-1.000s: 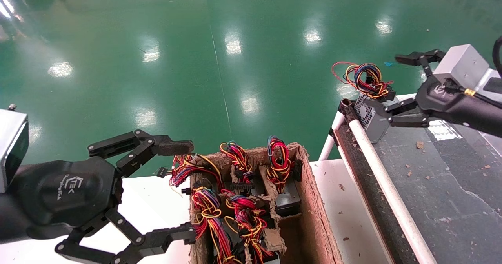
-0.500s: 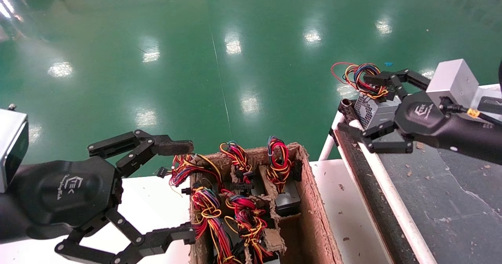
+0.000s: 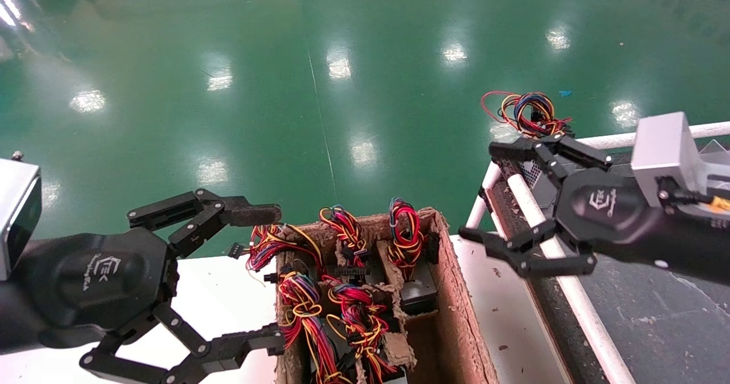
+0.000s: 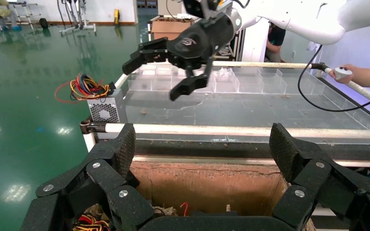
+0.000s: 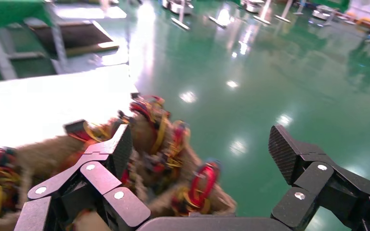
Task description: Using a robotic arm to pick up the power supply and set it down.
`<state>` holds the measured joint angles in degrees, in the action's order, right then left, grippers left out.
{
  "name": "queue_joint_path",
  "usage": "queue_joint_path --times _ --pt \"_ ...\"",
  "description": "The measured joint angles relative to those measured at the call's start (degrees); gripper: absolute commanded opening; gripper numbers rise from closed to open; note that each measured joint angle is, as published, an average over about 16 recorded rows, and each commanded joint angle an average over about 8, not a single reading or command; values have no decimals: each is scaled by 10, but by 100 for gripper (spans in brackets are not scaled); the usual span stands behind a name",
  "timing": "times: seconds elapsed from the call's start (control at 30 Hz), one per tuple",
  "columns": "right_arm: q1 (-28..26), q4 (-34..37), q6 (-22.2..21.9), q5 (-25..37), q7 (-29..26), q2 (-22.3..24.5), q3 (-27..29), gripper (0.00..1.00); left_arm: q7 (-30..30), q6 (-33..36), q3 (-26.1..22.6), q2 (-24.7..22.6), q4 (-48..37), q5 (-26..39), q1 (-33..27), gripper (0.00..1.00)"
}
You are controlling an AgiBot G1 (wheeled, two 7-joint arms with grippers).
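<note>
Above conveyor edge, right tool agape

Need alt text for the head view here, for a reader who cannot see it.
The open right gripper hangs beside a small silver-grey metal power supply with coiled coloured wires, which sits at the corner of a dark conveyor. The open left gripper hovers beside a brown cardboard box of wire bundles.

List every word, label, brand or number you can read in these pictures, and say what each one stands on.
No text can be read with confidence.
Left gripper: white logo with small lettering on its black body, too small to read.
Right gripper: the same kind of white logo on its black body, also unreadable.
Power supply, cardboard box: no label shows.
</note>
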<state>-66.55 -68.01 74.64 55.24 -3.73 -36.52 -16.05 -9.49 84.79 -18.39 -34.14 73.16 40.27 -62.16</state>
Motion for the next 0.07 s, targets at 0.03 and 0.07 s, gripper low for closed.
queue_joint_path --times 0.03,0.07 --pt "1 -1 3 -3 -2 0 0 100 0 0 0 0 0 0 0 100" --pt "2 -3 5 -6 -3 1 0 100 0 0 0 0 0 0 0 100"
